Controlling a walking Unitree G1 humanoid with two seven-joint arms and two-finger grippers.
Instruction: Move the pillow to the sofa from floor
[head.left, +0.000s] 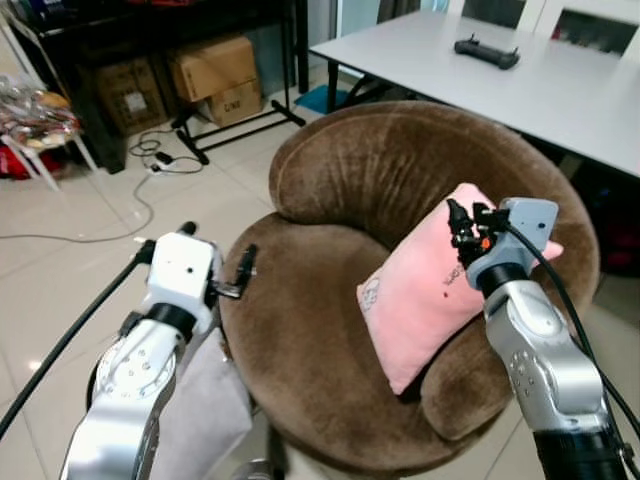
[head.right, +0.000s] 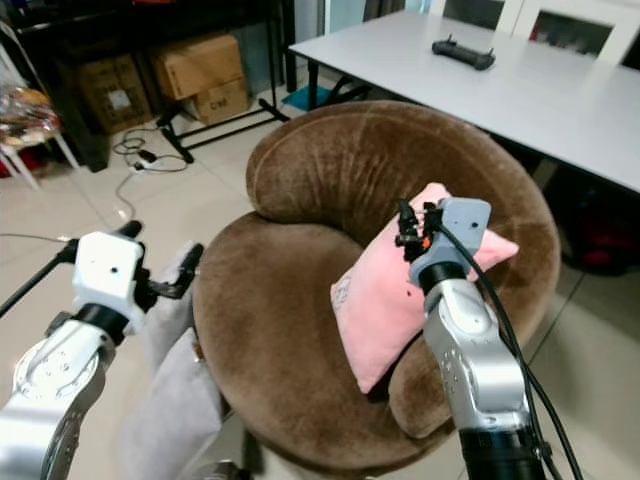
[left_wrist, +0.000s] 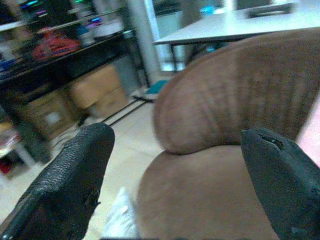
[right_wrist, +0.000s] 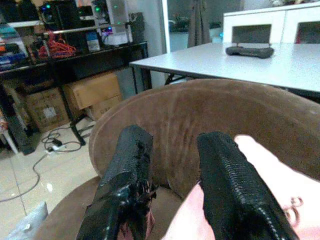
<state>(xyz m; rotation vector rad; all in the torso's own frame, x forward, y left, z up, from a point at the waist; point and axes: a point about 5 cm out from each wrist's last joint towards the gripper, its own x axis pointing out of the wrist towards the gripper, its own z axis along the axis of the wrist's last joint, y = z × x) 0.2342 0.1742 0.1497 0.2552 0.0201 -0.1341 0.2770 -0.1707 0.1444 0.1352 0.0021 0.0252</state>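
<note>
1. The pink pillow (head.left: 430, 285) is on the round brown sofa (head.left: 330, 190). It leans tilted against the sofa's soft side and back, so it cannot slide off onto the floor.

2. The right gripper (head.left: 464, 228) is up by the top end of the pillow. In the right wrist view its two black fingers (right_wrist: 227, 187) have a gap between them, and the pink cloth sits under and beside them. They do not look pinched on it. I think the gripper has let go, and the sofa is holding the pillow now.

3. The left gripper (head.left: 243, 268) hangs by the front left edge of the sofa seat. Its fingers (left_wrist: 70, 182) are spread wide apart and hold nothing. It is near the seat but not touching it. It looks like it is just staying out of the way.

4. Something grey and soft (head.left: 205, 400) is low down beside the sofa, under the left arm. I cannot tell what it is.

5. Behind the sofa is a white table (head.left: 560, 85) with a black controller (head.left: 487, 51) on top. Cardboard boxes (head.left: 215, 70) sit under a dark shelf, and cables lie on the tiled floor.

6. I think the job is almost done, since the pillow is on the sofa. The right arm only needs to lift away gently, so it does not knock the pillow over.
</note>
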